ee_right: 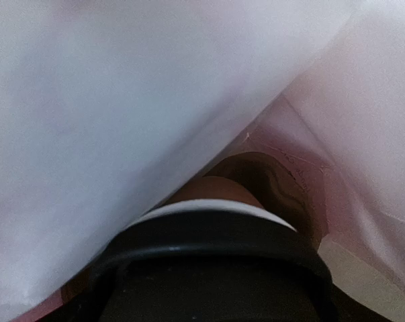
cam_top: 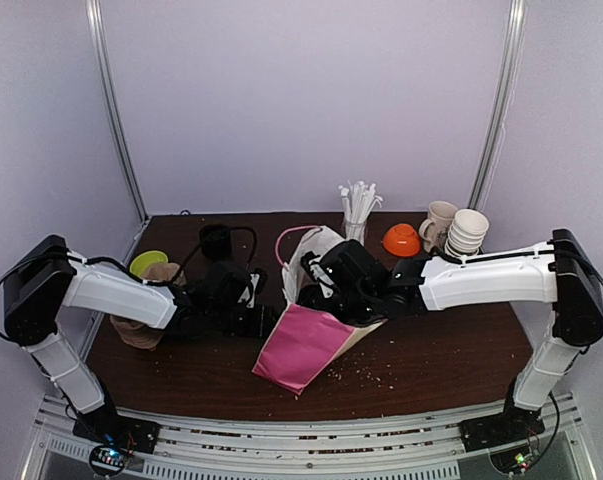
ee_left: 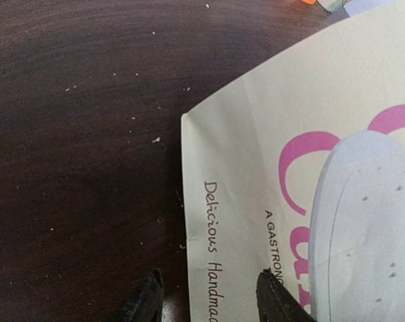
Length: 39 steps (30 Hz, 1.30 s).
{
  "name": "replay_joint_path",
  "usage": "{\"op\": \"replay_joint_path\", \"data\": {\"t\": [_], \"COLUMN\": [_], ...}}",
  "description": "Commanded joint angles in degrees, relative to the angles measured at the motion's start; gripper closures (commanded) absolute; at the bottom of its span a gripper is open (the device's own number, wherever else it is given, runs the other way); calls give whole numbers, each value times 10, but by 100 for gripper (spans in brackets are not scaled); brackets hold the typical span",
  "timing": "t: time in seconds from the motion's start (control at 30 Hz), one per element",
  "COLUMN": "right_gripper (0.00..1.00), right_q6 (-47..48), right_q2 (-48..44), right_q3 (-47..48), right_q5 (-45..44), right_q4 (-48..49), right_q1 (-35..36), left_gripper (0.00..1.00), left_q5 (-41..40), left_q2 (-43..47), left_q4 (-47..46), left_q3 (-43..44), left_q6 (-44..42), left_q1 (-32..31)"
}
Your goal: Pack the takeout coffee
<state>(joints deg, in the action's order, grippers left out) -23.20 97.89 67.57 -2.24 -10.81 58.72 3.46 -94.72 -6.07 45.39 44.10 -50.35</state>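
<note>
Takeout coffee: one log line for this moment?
takeout coffee: inside bag | right gripper: in bag mouth, jaws hidden | left gripper: jaws open at bag edge

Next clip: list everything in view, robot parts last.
paper bag: one, pink and cream, tipped, centre
takeout coffee: one, brown, black lid, inside paper bag
straws: bunch, white, back
bowl: one, orange, back right
mug: one, beige, back right
paper cups: one stack, white, beside mug
dish: one, green, left
brown pile: one, left edge
table: one, dark brown
left tool: black, open, astride bag edge
right tool: black, in bag mouth, fingers hidden
</note>
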Motion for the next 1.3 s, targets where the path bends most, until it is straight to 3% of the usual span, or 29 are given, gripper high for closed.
{"op": "replay_joint_path", "data": {"t": [0.0,1.27], "right_gripper": [29,32], "right_q6": [-18,-33], "right_q2": [30,164], "right_q3": [-9,6], "right_q5": [14,43], "right_q4": [7,-68], "right_q1": [-4,-4], "left_gripper": [49,50], "left_q5": [35,55], "left_q2": [-14,-18], "left_q4": [-21,-33], "left_q3": [-10,-19], "left_q6": [-2,-2], "left_q1": [-5,-5]}}
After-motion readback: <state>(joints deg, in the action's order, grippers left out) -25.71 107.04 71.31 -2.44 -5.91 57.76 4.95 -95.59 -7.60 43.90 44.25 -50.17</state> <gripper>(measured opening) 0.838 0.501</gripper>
